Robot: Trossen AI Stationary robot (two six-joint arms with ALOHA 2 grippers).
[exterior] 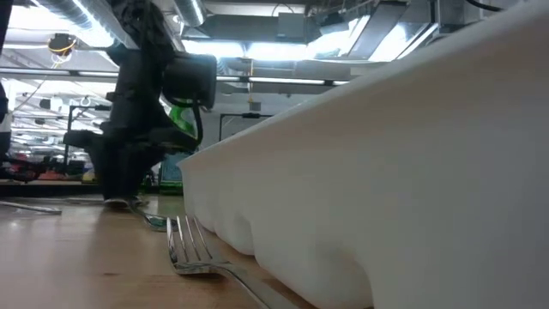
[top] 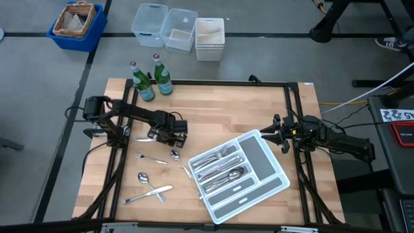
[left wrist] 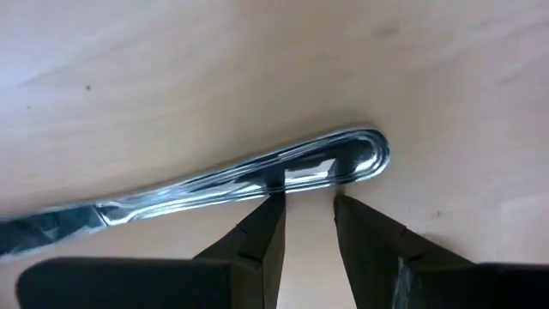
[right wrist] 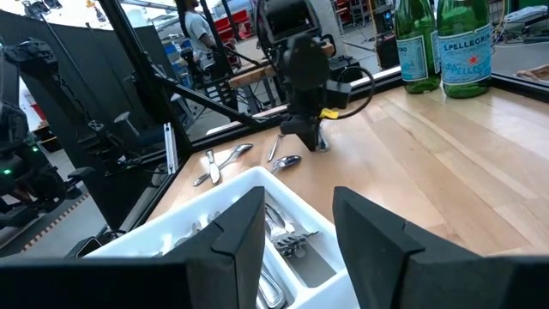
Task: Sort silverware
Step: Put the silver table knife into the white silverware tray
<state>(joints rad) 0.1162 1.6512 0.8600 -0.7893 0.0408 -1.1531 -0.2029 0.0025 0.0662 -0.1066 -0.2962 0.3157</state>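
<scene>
Directly beyond left gripper [left wrist: 307,204] tips, knife handle [left wrist: 330,163], flat on table [left wrist: 171,77]

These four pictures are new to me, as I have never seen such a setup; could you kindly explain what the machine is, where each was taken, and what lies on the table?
It is a robot with two dark arms at a wooden table, sorting cutlery. One picture looks straight down, one looks level across the tabletop, and two come from cameras on the wrists. The left hand is down at the table, its open fingers at the handle of a knife, not yet gripping it. The right hand waits open beside the white tray, which already holds some pieces. A fork lies against the tray's side, and more spoons and forks lie loose. Two green bottles stand at the back.
</scene>
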